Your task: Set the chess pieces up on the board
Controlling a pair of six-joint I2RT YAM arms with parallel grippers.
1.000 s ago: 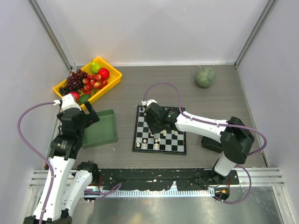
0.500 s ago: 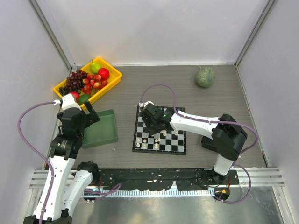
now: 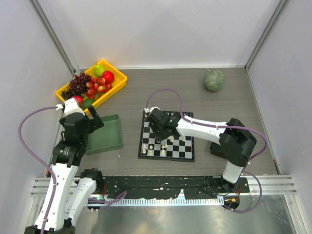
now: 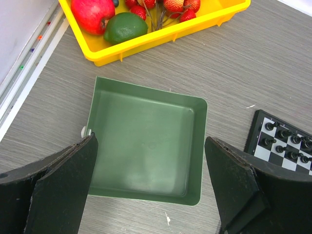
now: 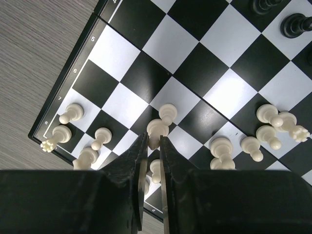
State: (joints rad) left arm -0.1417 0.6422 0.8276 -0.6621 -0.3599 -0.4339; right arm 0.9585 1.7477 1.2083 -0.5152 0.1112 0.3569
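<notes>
Overhead, right gripper (image 5: pixel 152 142) by board (image 5: pixel 122 53) edge (white pieces (image 5: pixel 222 146) crowding), centre open.

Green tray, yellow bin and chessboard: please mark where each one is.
green tray (image 4: pixel 146 146), left wrist view, on its bare floor.
yellow bin (image 4: pixel 161 40), left wrist view, on its near wall.
chessboard (image 5: pixel 168 45), right wrist view, on an empty white square.

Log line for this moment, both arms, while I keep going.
left gripper: open, empty, over green tray | right gripper: shut on cream piece, low over board | setup: not finished
</notes>
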